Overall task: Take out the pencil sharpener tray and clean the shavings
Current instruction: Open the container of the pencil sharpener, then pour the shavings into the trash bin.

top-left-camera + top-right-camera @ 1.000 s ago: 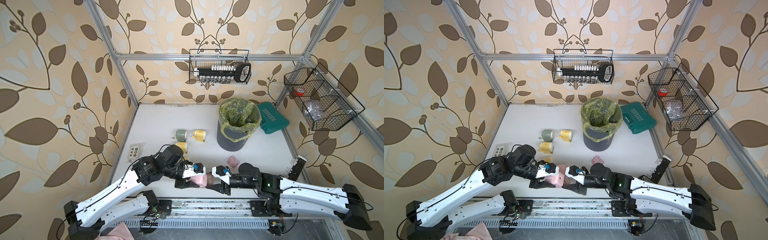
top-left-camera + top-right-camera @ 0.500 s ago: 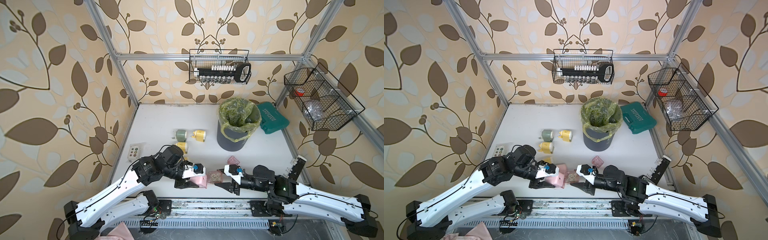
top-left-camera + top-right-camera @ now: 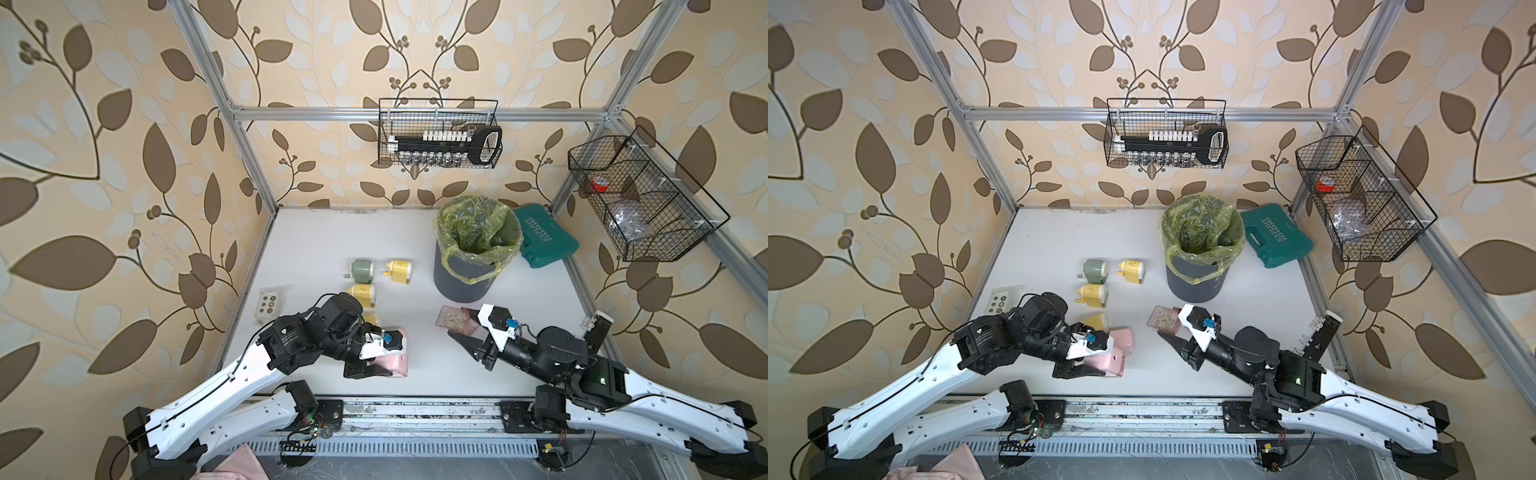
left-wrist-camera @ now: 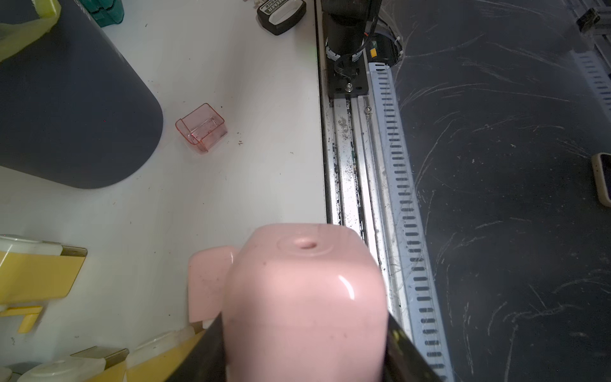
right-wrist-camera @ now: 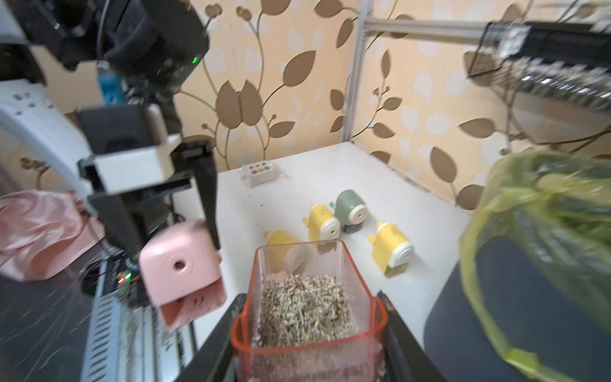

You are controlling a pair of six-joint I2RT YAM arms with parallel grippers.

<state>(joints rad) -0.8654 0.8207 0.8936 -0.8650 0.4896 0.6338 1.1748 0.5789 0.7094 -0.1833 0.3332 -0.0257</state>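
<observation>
The right gripper (image 3: pixel 459 328), clamped on the loaded tray (image 5: pixel 307 344) (left gripper (image 5: pixel 172 246) likewise pinching the pink sharpener (image 5: pixel 182 274)), could tilt early; the shavings (image 5: pixel 304 307) would spill short of the bin (image 3: pixel 463 284).

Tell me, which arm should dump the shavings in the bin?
Right. The right gripper holds the tray of shavings near the bin. The left gripper is busy holding the sharpener.

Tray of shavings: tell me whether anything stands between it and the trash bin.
Nothing visible does. The tray, held in the shut right gripper, is close beside the trash bin, and both top views show no object in the gap between them. The bin's lined mouth is open.
</observation>
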